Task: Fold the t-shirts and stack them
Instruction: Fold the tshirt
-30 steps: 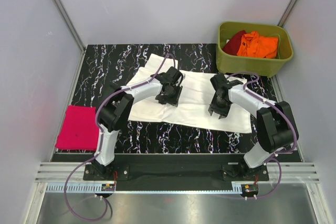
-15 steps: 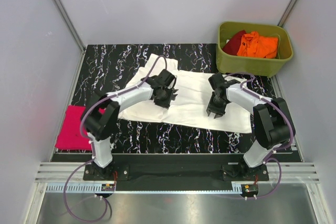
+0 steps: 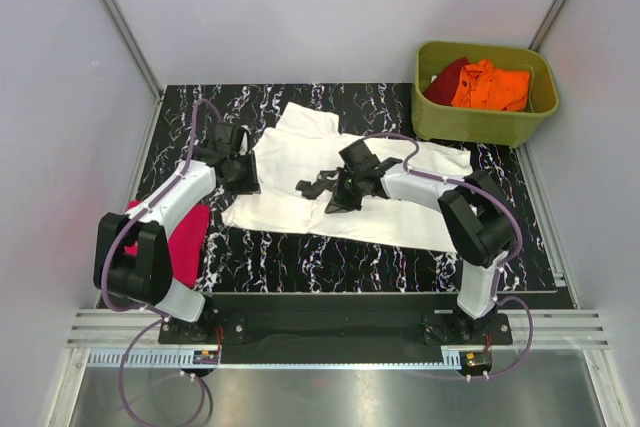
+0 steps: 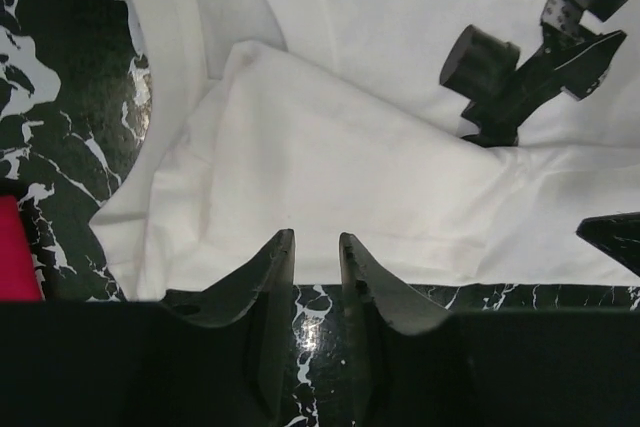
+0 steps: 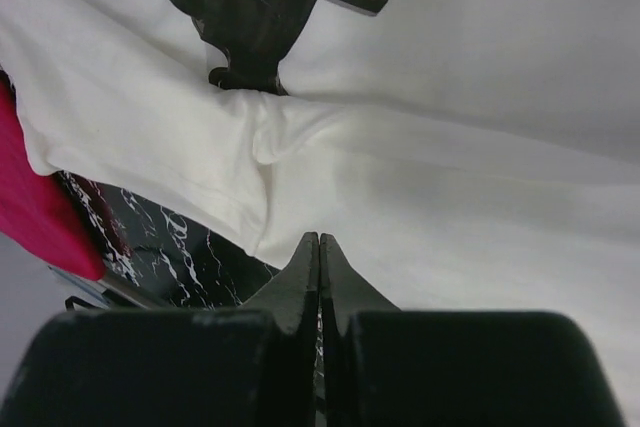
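1. Black marbled table point(image 3: 300, 252) fills the floor of the scene, with pale walls point(image 3: 300, 17) around it.
2. Nearest, at the left edge, the pink shirt point(image 3: 188, 242) is seen lying on the table, partly covered by the left arm point(image 3: 170, 202).
3. The white shirt point(image 3: 400, 202) is spread flat across the middle, and a flap is doubled over near its left side.
4. The left gripper point(image 4: 312, 252) is held above the white shirt's left edge. Its jaws are parted by a narrow gap and nothing is seen between them.
5. The right gripper point(image 5: 320, 252) is set down on the white shirt's middle with its jaws pressed fully together. Whether cloth is pinched cannot be told.
6. Farthest, at the right corner, the tub point(image 3: 480, 125) is seen, with the orange shirt point(image 3: 492, 87) and the dark red shirt point(image 3: 445, 79) bundled inside.
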Controlling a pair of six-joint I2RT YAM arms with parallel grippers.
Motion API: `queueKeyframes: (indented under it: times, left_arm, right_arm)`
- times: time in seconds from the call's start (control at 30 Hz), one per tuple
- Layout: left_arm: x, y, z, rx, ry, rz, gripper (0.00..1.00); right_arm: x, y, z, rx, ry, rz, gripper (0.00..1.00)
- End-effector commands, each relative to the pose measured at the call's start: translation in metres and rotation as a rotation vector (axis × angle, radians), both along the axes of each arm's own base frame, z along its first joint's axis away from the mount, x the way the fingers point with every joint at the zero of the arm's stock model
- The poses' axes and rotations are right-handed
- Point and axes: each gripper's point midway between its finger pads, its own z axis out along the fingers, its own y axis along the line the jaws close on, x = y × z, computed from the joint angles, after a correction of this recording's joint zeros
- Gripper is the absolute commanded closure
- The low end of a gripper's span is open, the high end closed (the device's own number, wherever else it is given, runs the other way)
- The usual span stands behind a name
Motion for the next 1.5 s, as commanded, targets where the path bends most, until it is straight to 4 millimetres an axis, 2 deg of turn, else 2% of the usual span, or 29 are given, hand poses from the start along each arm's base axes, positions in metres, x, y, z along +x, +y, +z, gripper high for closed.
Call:
queueKeyframes:
  times: [0.0,0.13,0.2,0.4,0.47,0.67,0.9,1.0,1.17,1.33,1.47]
  left_arm:
    - [-0.003,-0.002,0.008,-0.087,-0.016,-0.012,0.69]
    - [-0.010,0.016,-0.001,-0.072,0.013,0.071,0.75]
    - [-0.015,0.030,-0.005,-0.031,0.024,0.126,0.80]
    - [-0.024,0.064,-0.014,0.057,0.051,0.226,0.83]
    - [-0.028,0.068,-0.016,0.068,0.058,0.237,0.83]
    - [-0.042,0.077,-0.031,0.087,0.111,0.273,0.84]
    - [-0.047,0.084,-0.049,0.120,0.176,0.318,0.88]
    - [-0.051,0.090,-0.057,0.146,0.202,0.348,0.89]
    - [-0.058,0.088,-0.073,0.147,0.266,0.366,0.92]
    - [-0.060,0.090,-0.078,0.154,0.274,0.374,0.92]
    - [-0.060,0.092,-0.081,0.172,0.280,0.369,0.92]
  right_arm:
    - [0.014,0.029,0.014,0.097,-0.035,-0.019,1.00]
    - [0.013,0.038,-0.002,0.099,-0.001,-0.026,1.00]
    - [0.015,0.042,-0.002,0.103,-0.006,-0.025,1.00]
    - [0.012,0.050,-0.011,0.094,0.013,-0.037,1.00]
    - [0.012,0.049,-0.012,0.087,0.014,-0.045,1.00]
    - [0.012,0.049,-0.016,0.086,0.019,-0.049,1.00]
    - [0.019,0.052,-0.022,0.078,0.012,-0.053,1.00]
    - [0.024,0.051,-0.019,0.070,-0.006,-0.062,1.00]
    - [0.034,0.048,-0.016,0.050,-0.045,-0.093,1.00]
    - [0.046,0.051,-0.014,0.049,-0.062,-0.114,1.00]
    - [0.057,0.045,-0.012,0.034,-0.082,-0.147,1.00]
